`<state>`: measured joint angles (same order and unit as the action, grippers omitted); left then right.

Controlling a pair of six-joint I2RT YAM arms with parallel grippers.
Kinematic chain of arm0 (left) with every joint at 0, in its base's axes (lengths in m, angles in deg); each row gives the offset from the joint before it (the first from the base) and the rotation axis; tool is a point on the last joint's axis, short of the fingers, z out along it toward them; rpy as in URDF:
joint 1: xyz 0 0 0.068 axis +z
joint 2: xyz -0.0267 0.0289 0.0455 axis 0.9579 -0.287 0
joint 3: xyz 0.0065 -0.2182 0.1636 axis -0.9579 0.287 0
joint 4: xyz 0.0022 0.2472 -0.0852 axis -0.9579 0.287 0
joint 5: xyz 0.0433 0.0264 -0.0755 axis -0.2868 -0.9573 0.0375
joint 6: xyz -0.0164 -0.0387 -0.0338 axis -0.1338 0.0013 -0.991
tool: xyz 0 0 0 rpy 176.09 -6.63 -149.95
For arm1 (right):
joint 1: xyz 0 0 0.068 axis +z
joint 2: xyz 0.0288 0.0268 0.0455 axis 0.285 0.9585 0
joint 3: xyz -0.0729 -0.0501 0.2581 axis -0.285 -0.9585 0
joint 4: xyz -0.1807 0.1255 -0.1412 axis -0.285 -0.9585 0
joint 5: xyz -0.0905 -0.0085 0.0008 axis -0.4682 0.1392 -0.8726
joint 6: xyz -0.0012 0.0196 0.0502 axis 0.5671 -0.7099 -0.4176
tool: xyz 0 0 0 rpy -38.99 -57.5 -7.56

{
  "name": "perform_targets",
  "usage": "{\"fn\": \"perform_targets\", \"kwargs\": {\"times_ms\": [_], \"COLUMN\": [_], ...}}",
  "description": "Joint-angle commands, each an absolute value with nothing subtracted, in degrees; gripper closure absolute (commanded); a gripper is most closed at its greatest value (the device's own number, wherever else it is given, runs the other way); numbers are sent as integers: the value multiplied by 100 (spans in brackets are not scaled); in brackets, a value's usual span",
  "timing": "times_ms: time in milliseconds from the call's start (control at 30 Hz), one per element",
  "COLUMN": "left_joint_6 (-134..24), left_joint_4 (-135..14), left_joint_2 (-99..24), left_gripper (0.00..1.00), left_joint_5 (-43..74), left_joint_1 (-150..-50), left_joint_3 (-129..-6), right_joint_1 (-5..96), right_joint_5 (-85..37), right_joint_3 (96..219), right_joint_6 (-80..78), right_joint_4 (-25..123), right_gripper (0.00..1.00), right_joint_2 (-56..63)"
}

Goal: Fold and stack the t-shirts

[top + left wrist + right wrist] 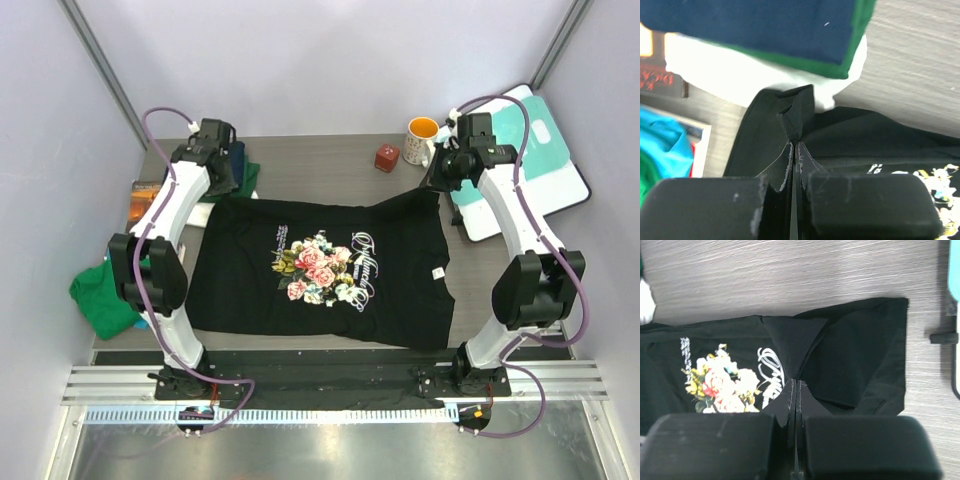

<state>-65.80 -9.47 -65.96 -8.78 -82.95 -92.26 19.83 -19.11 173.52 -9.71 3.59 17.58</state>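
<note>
The black t-shirt (330, 300) lies flat in the middle of the table (330, 160), with its rose print (318, 265) facing up. The left gripper (794, 145) is at the shirt's 11 o'clock corner. Its fingers are clenched on a pinch of black cloth that stands up in a small peak. The right gripper (794, 382) is at the 1 o'clock corner and is likewise clamped tight on a raised fold of the same shirt.

At 11 o'clock on the table, just behind the left gripper, a folded navy t-shirt (755, 25) rests on a folded green t-shirt (845, 70). A loose green t-shirt (100, 295) lies crumpled at 8 o'clock, hanging past the table edge.

An orange mug (422, 135) stands at 1 o'clock. A small red block (386, 158) sits just beside it, towards 12. A teal-and-white board (525, 170) lies at 2 o'clock, and a brown book (145, 198) at 10 o'clock.
</note>
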Motion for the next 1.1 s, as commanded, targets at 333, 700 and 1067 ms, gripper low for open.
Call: {"fn": "perform_targets", "kwargs": {"times_ms": [333,700,1067], "left_joint_6": [-6815,-6806,-6770], "left_joint_4": [-64,561,692], "left_joint_2": [-6706,-7138,-7226], "left_gripper": [100,100,100], "left_joint_5": [-1969,-1942,-2056], "left_joint_1": [-8264,-8264,-8264], "left_joint_3": [-9311,-9856,-9717], "right_joint_1": [2245,2368,2412], "right_joint_5": [-1508,-1482,-1227], "right_joint_3": [16802,16705,16688], "right_joint_6": [-1018,-991,-1053], "right_joint_4": [-127,-532,-708], "right_gripper": [99,99,99], "right_joint_2": [1313,1384,1568]}}
